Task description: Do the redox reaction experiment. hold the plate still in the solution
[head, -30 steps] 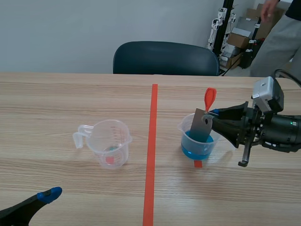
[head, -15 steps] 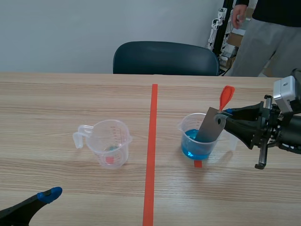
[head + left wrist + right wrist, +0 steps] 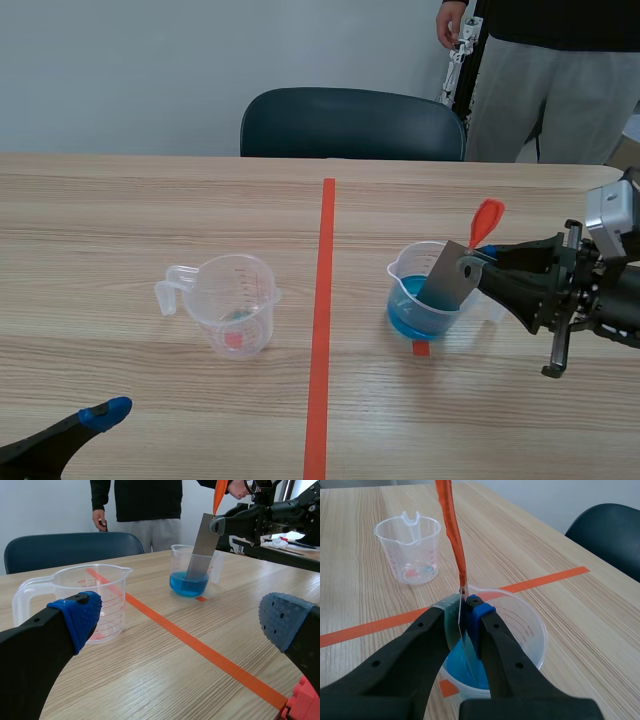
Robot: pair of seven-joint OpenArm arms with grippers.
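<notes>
Wooden bench [image 3: 150,200] carries a clear beaker [image 3: 408,315] of blue solution. Right pincer [image 3: 462,611], just beside the beaker's rim, is clamped on a grey plate [image 3: 447,285] leaning inside the beaker, lower end in the liquid. Left pincer [image 3: 181,620] gapes wide, empty, well apart from the beaker.

Scene view high, frontal; wrist views low, close; all share blue-filled beaker [image 3: 410,315].

A thin grey metal plate [image 3: 447,282], with an orange-red strip [image 3: 487,220] on its top end, is pinched in the right gripper [image 3: 480,262]. It leans, its lower end dipped in blue liquid [image 3: 408,318] inside a clear measuring cup [image 3: 402,270] just under the fingertips.
</notes>
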